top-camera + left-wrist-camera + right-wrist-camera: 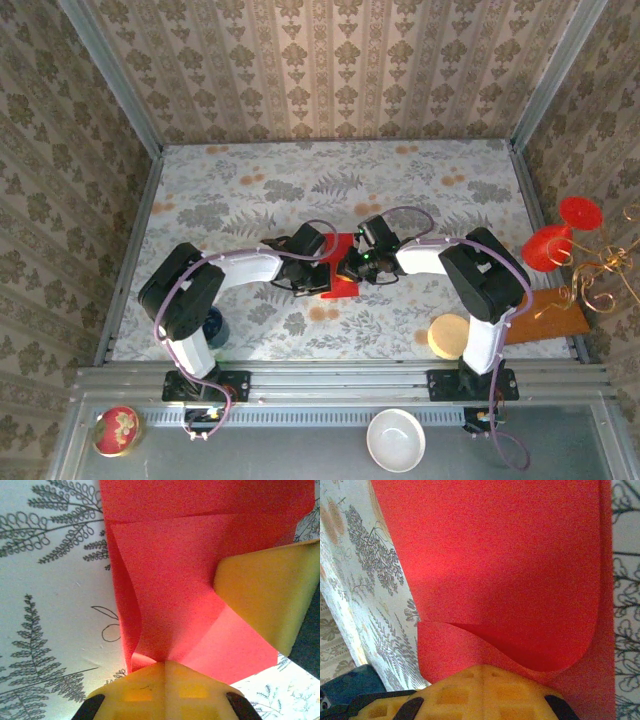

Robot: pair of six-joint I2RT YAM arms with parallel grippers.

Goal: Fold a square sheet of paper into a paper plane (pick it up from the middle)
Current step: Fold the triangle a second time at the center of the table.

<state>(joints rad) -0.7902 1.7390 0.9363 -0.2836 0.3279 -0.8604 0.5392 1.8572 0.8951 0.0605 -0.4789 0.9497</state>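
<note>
Both clamped tight, the left gripper (165,666) and right gripper (482,669) pinch the creased red paper sheet (170,575) on the floral table (420,200); overhead, their wrists hide most of it.

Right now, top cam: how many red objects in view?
3. The square sheet of paper in the middle of the table; red glasses at its right edge; round red tin on the near ledge, left. Others may be hidden.
</note>
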